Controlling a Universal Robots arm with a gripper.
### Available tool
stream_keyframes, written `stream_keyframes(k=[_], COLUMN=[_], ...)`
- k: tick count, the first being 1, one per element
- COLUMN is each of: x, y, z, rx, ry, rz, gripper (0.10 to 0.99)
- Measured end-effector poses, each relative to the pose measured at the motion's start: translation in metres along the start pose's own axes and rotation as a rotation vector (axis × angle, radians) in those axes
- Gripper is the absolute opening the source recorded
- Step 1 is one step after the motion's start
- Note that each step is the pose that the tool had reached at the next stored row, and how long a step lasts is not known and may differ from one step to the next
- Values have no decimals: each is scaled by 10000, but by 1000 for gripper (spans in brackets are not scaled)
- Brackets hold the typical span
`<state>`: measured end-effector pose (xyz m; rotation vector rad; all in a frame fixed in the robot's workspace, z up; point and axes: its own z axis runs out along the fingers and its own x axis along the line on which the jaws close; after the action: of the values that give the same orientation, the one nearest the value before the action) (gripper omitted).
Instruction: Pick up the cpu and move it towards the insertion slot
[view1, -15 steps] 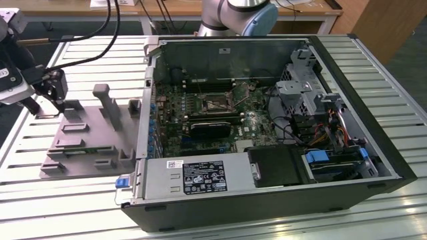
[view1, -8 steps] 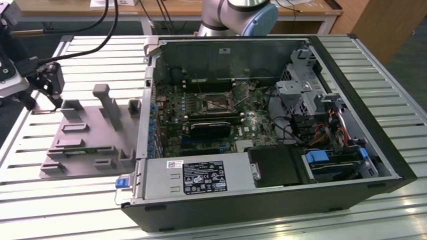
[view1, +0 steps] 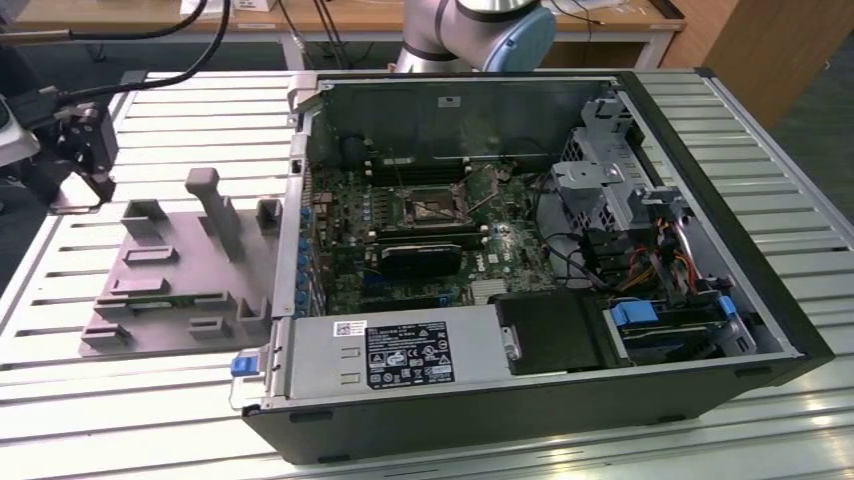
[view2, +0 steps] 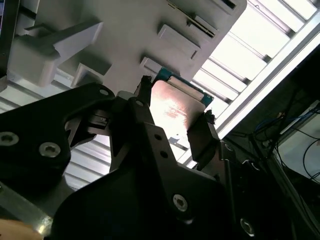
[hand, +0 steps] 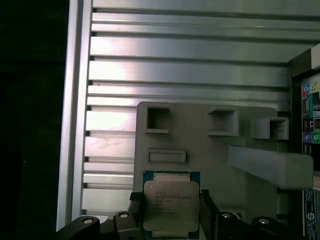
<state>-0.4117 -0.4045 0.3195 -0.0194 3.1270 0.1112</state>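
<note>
In both wrist views the cpu (hand: 171, 202) (view2: 176, 107), a flat square chip with a silvery top and a thin rim, sits between my gripper's two black fingers. The gripper (hand: 171, 212) (view2: 175, 117) is shut on its opposite edges, holding it well above the level of the grey fixture plate (hand: 210, 150). In the exterior view the gripper (view1: 83, 185) hangs at the far left, beside that plate. The insertion slot (view1: 430, 208), a square socket with a metal frame and dark centre, lies on the motherboard inside the open computer case, well towards the exterior view's right of the gripper.
The grey fixture plate (view1: 174, 270) carries raised pockets, a tall post (view1: 207, 200) and a green memory stick (view1: 174, 298). The case wall (view1: 296, 170) stands between plate and motherboard. A black finned block (view1: 424, 258) sits just in front of the socket. Cables and drive bays (view1: 641, 250) crowd the case's right.
</note>
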Motion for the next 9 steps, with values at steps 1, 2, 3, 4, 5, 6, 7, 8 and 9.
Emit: stream_keyframes(k=[1,2,3,4,5,6,7,8,9], x=[0,-1,-1,-2,-2,-2,-3,-3,-4], y=[2,4,6,8,10,12,14,16,18], z=[-27,-57,-85,-114,-142,-171,-202,-231,-261], rx=[0,-1,0,2,2,2,2,2,2], ry=[-1,-4,-6,-9,-13,-18,-21,-26,-30], rz=[0,0,-1,-1,-2,-2,-2,-2,-3], gripper=[537,537,537,537,537,537,537,537,537])
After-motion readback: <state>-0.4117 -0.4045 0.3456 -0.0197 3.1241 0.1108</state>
